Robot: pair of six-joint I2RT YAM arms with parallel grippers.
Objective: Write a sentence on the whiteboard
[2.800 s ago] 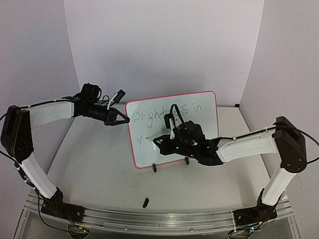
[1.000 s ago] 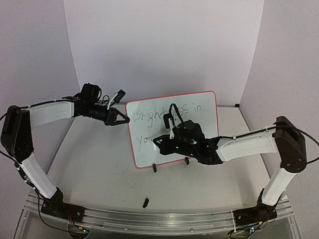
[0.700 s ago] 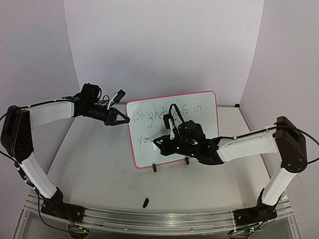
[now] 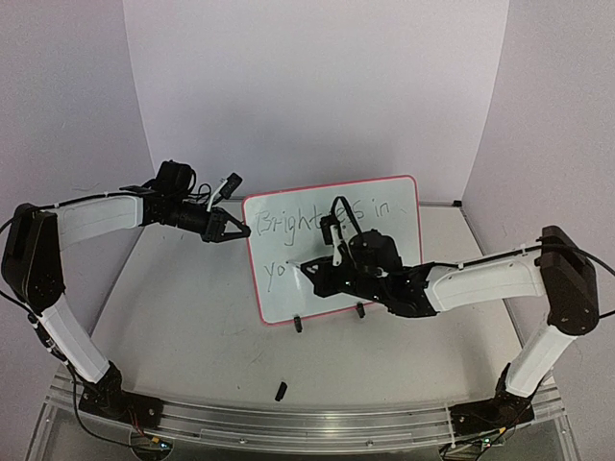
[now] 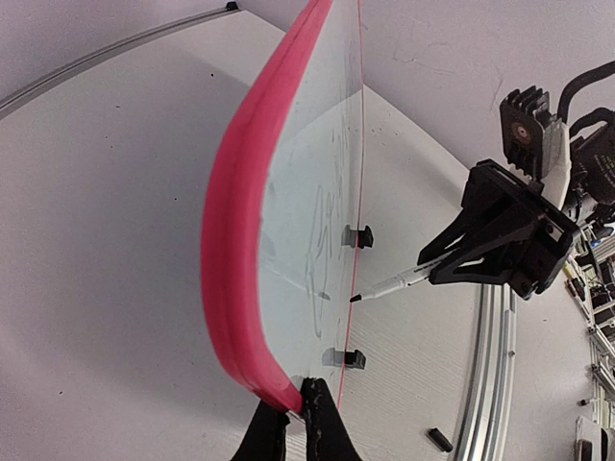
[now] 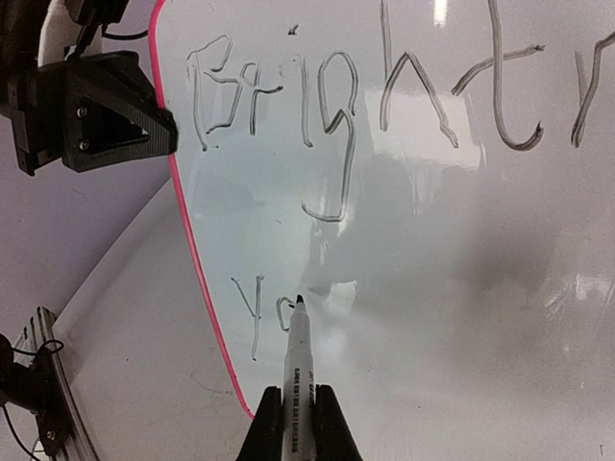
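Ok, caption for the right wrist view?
Right fingers hold a slim white marker pen, tip at handwritten "yo" on the glossy red-framed whiteboard.

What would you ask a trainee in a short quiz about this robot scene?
1. True or false: the left pincer is clamped on the red edge of the whiteboard.
2. What does the right pincer hold? A. a marker B. an eraser C. a cloth
3. Fill in: the lower line of writing reads "___", with the marker's tip on the last letter.

Key:
1. True
2. A
3. yo
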